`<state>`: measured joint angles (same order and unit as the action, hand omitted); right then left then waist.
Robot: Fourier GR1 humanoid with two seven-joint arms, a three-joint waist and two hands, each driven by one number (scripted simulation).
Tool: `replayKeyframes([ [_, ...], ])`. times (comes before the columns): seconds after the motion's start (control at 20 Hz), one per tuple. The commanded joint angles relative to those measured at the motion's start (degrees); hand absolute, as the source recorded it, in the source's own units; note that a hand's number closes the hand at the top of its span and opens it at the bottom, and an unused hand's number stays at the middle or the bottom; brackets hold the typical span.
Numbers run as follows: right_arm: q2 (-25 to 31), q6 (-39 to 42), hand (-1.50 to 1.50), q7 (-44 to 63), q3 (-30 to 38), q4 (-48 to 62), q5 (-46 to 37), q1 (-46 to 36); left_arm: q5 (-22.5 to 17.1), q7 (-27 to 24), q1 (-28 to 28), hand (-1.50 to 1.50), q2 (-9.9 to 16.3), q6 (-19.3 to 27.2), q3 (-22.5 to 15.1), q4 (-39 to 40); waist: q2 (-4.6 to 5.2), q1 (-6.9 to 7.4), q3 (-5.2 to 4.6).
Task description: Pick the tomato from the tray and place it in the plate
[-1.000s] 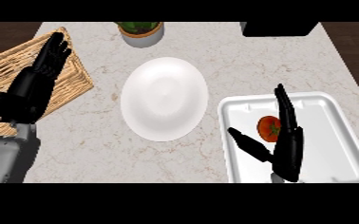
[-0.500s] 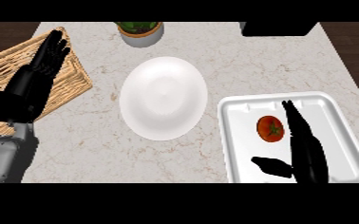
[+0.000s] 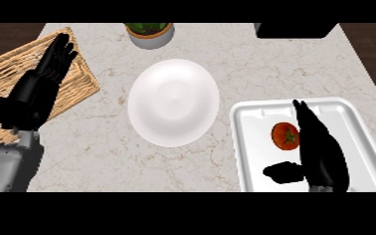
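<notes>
Tomato point(image 3: 285, 135) lies lower right of frame, inside white tray point(image 3: 249, 129), left-centre of it, stem end facing up. Not held. Right hand point(image 3: 320, 152) just beside it on its right, fingers straight and pointing up-frame, thumb sticking out left below the tomato; open, nothing gripped. Contact with the tomato can't be told.

Handling guess: small, round, light, smooth skin so likely slippery and prone to rolling on the flat tray; soft enough to bruise. Best taken across its widest part, thumb one side, fingers opposite.

Plate point(image 3: 173, 102) white, bare, centre frame, just left of tray. Left hand point(image 3: 40, 87) rests open at left edge over woven mat point(image 3: 77, 79), fingers up. Potted plant point(image 3: 149, 33) top centre, dark box point(image 3: 294, 30) top right.
</notes>
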<state>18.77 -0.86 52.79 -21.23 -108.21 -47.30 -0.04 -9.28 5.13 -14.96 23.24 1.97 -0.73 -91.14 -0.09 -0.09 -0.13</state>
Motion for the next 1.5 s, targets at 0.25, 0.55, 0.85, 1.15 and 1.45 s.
replayKeyframes([
  [0.25,-1.65,9.84,-1.50,6.79,4.59,4.47,-0.68,-4.45,1.63,2.90,0.70,0.00,-1.89,-0.38,0.58,-4.16,0.04,0.22,0.12],
  [0.55,-6.53,2.10,-1.50,1.07,3.77,13.17,-4.89,-1.65,3.53,1.21,-0.11,0.00,-4.28,-1.81,1.29,-0.63,0.12,0.12,0.13],
  [0.85,-5.71,3.88,-1.50,-5.99,9.30,18.29,-1.33,-3.38,7.32,-1.11,-2.11,0.00,-6.95,-1.73,1.04,3.54,0.15,-0.09,0.13],
  [1.15,-7.50,3.66,-1.50,-6.99,9.99,24.26,-3.81,-3.79,3.89,3.46,-5.09,0.00,-5.30,-5.18,5.59,2.41,0.13,-0.07,0.13],
  [1.45,-7.49,0.00,1.50,-12.75,12.73,29.27,-4.34,-7.98,5.40,-3.31,-3.15,0.00,-5.72,-6.67,7.02,5.68,0.19,-0.07,0.12],
])
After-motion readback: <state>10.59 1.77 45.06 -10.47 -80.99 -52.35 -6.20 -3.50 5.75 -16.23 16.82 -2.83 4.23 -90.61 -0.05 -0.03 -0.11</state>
